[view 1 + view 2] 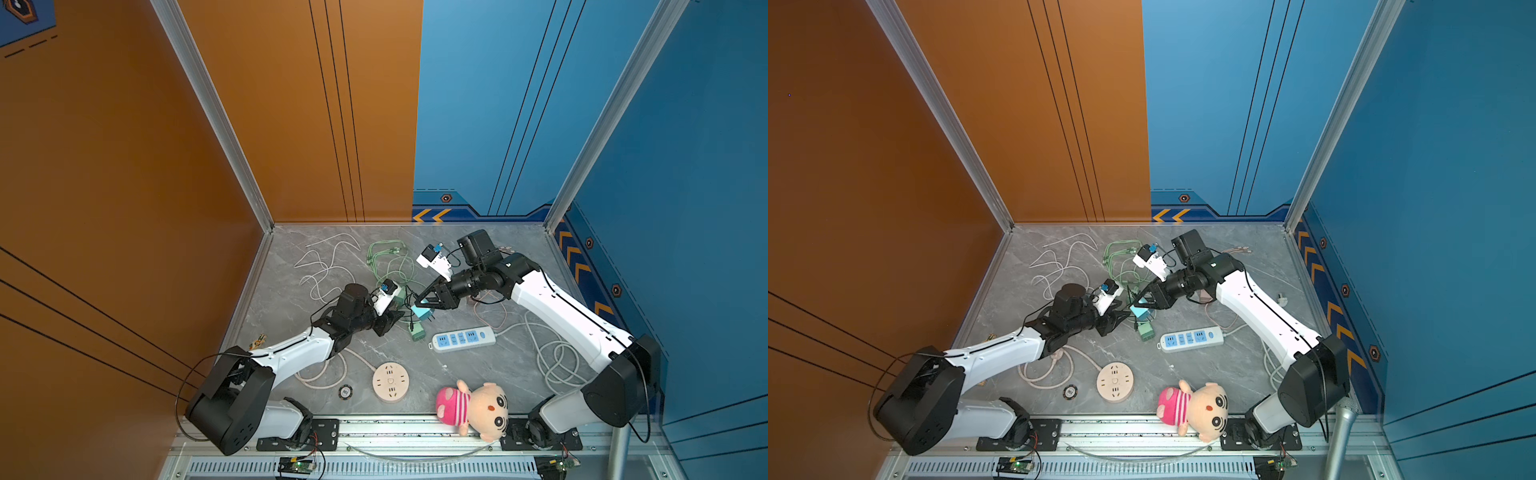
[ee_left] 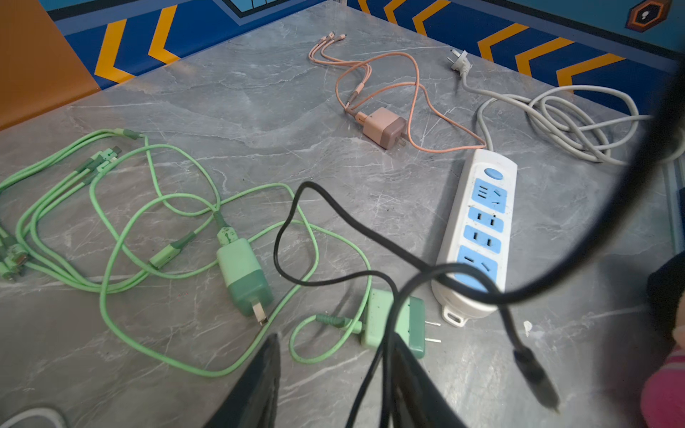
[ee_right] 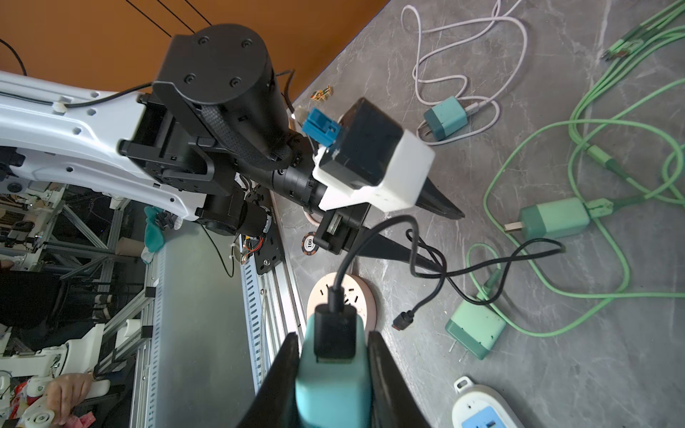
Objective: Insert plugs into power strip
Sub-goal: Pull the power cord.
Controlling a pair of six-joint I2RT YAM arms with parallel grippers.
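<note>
Near the middle of the table [image 1: 457,374], the right gripper [image 3: 333,334] is clamped on a teal plug [image 3: 333,385], holding it clear of the surface. Its black cable [image 3: 336,292] droops in loops past the left gripper [image 2: 335,337], whose fingers stand apart, gripping nothing. Just ahead of the left gripper lies a mint plug [image 2: 393,322], its prongs just beside one end of the power strip [image 2: 478,237], which lies nearer the right edge. A second mint plug [image 2: 244,278] lies near the first. A pink plug [image 2: 381,128] sits on the back-edge side of the strip. Another teal plug [image 3: 444,118], on a white cable, lies nearer the left edge.
</note>
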